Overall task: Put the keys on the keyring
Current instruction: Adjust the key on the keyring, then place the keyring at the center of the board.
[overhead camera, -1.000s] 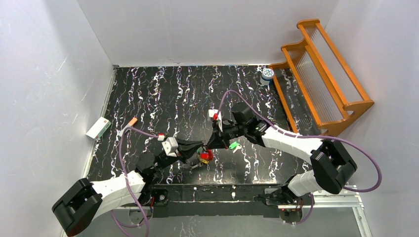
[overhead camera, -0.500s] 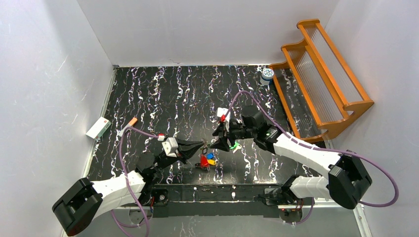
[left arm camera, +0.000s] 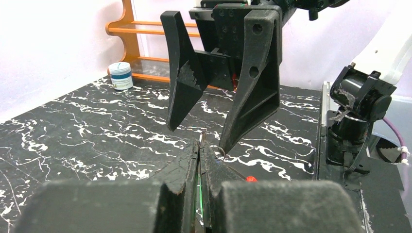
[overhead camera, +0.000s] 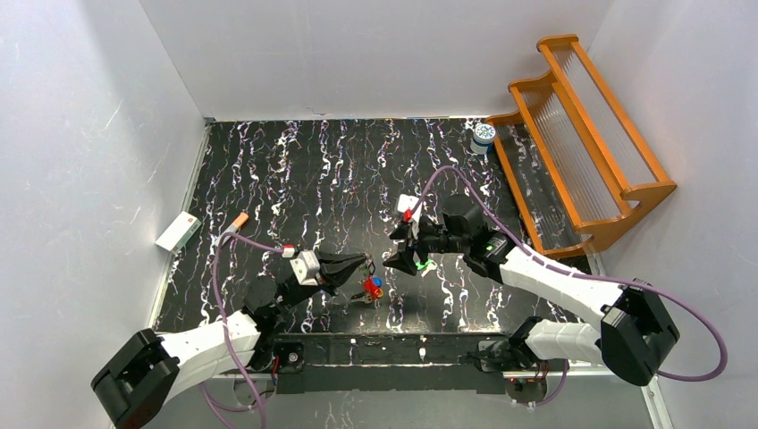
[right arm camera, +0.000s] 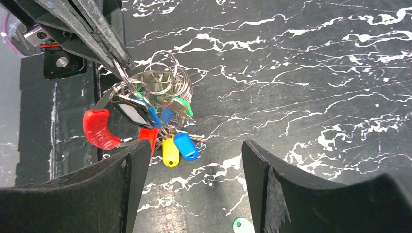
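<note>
My left gripper (overhead camera: 365,262) is shut on the thin metal keyring (right arm camera: 165,80), its tips (left arm camera: 200,145) pinching the wire. A bunch of keys (overhead camera: 372,287) with red, blue, yellow and green heads hangs from the keyring (left arm camera: 202,136) just above the table. My right gripper (overhead camera: 400,260) stands open a little to the right of the bunch, nothing between its fingers (right arm camera: 197,145). In the left wrist view it hangs open just beyond the ring (left arm camera: 223,73). One loose green-headed key (overhead camera: 426,264) lies on the table under the right gripper, showing at the right wrist view's lower edge (right arm camera: 242,226).
An orange wooden rack (overhead camera: 581,134) stands at the back right with a white-and-blue jar (overhead camera: 484,134) beside it. A white box (overhead camera: 178,231) and an orange-tipped stick (overhead camera: 234,223) lie at the left edge. The black marbled tabletop (overhead camera: 313,179) is walled in white.
My right gripper has opened and drawn back to the right, away from the bunch. The keys now hang from the left gripper alone, which has shifted slightly.
</note>
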